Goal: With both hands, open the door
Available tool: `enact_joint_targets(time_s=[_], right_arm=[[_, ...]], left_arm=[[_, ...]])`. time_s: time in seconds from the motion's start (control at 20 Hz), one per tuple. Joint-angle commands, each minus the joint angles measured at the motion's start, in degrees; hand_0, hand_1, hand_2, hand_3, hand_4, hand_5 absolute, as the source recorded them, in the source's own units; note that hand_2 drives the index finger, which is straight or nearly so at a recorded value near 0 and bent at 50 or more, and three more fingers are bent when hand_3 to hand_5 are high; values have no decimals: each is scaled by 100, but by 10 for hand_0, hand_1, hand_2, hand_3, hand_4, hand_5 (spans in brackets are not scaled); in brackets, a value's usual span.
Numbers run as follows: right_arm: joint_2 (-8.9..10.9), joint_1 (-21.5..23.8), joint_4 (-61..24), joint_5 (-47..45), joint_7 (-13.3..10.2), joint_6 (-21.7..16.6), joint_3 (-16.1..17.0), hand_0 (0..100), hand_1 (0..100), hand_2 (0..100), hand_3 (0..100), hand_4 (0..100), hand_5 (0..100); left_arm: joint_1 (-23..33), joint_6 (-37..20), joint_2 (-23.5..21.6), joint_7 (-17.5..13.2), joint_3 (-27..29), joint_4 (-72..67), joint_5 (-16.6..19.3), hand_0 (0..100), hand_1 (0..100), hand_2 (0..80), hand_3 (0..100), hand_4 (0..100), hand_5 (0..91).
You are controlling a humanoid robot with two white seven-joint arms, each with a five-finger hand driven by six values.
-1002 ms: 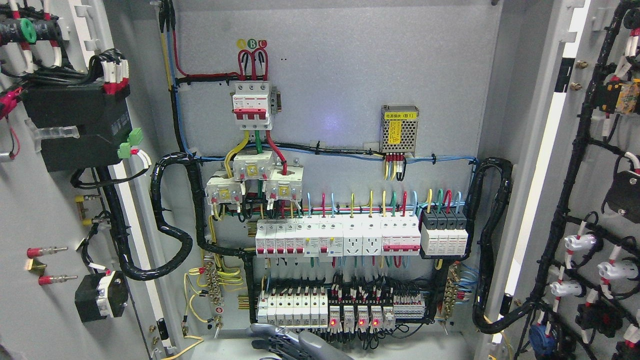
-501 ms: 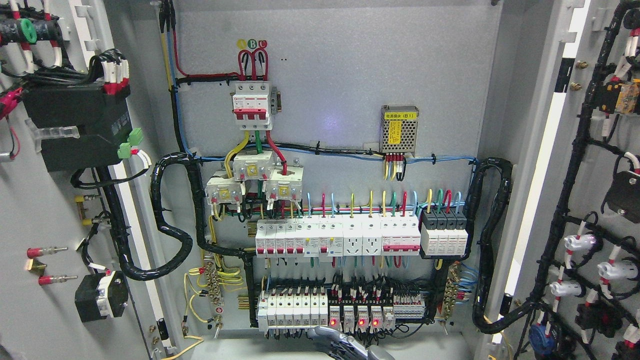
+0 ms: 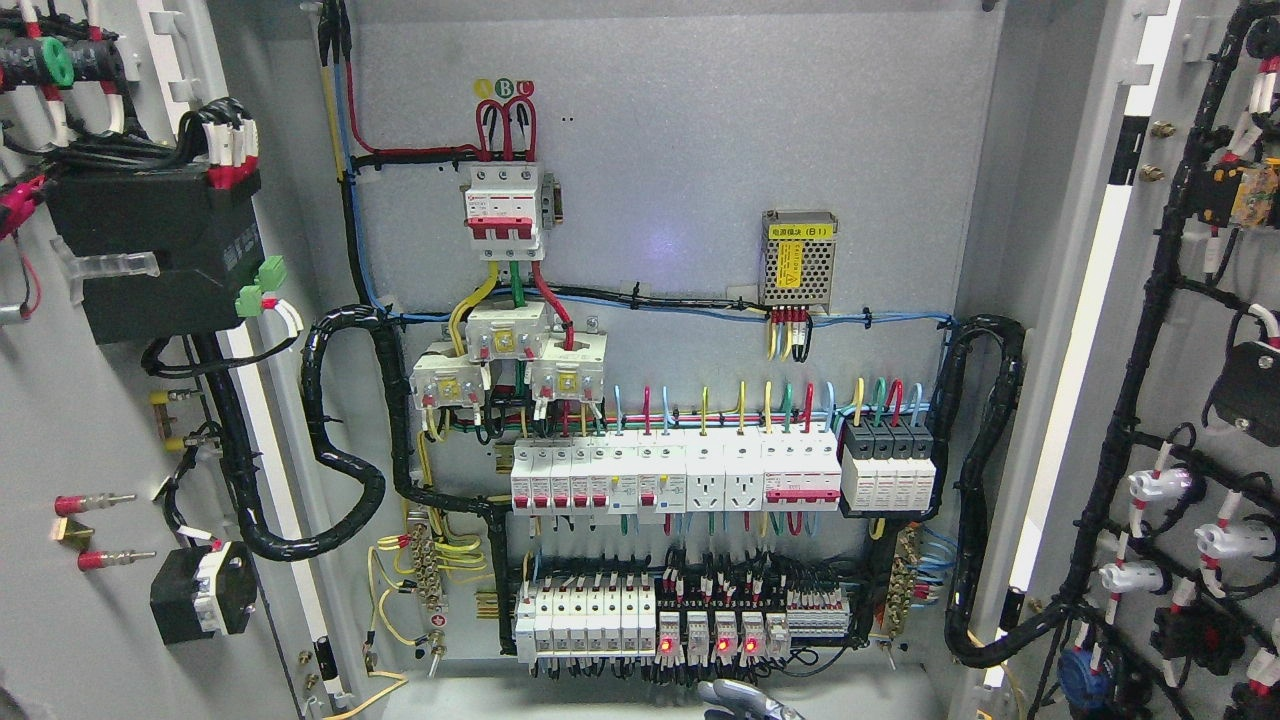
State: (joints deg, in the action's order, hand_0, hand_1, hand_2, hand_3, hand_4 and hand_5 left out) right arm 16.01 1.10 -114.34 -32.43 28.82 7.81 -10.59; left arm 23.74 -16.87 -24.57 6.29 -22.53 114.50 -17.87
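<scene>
The grey electrical cabinet [image 3: 680, 150] stands wide open in the head view. Its left door [image 3: 60, 420] is swung out at the left edge and its right door [image 3: 1170, 400] at the right edge, both showing their wired inner faces. Only the grey and blue tip of a robot hand [image 3: 745, 700] pokes up at the bottom edge, just right of the middle, below the lowest row of relays [image 3: 705, 635]. Its arm is out of frame, so I cannot tell which side it belongs to. It touches neither door.
Inside are a red-handled main breaker [image 3: 505, 210], rows of white breakers [image 3: 670, 475], a metal power supply [image 3: 798, 257] and black cable conduits [image 3: 345, 440]. Switches and bundled wires cover the right door's inner face [image 3: 1165, 485].
The hand at the bottom edge has slid to the right and sunk lower, so less of it shows now. The doors and cabinet have not moved.
</scene>
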Motion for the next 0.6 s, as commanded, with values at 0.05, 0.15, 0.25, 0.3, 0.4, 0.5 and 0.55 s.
enact_joint_targets(time_s=[0.05, 0.15, 0.25, 0.3, 0.4, 0.5, 0.55], right_arm=[[113, 522, -405, 0, 10, -25, 821, 191, 0, 0, 0, 0, 0], [96, 628, -405, -9, 10, -165, 935, 191, 0, 0, 0, 0, 0], [-9, 768, -396, -9, 10, -323, 1129, 191, 0, 0, 0, 0, 0], [-71, 839, -387, -9, 1, -359, 1217, 191, 0, 0, 0, 0, 0], [-229, 935, -396, -9, 10, -377, 1392, 191, 0, 0, 0, 0, 0], [-317, 945, -396, 0, 10, -377, 1498, 191, 0, 0, 0, 0, 0], [-361, 953, -396, -9, 10, -377, 1594, 191, 0, 0, 0, 0, 0]], left_arm=[[-1, -18, -294, 22, 573, 107, -304, 0, 0, 0, 0, 0, 0], [-1, -18, -346, 22, 723, 98, -524, 0, 0, 0, 0, 0, 0], [-1, -18, -399, 22, 828, 98, -630, 0, 0, 0, 0, 0, 0], [8, -18, -434, 22, 846, 98, -639, 0, 0, 0, 0, 0, 0], [17, -27, -487, 22, 916, 98, -657, 0, 0, 0, 0, 0, 0], [17, -105, -487, 22, 978, 116, -683, 0, 0, 0, 0, 0, 0], [17, -132, -487, 22, 978, 151, -683, 0, 0, 0, 0, 0, 0]])
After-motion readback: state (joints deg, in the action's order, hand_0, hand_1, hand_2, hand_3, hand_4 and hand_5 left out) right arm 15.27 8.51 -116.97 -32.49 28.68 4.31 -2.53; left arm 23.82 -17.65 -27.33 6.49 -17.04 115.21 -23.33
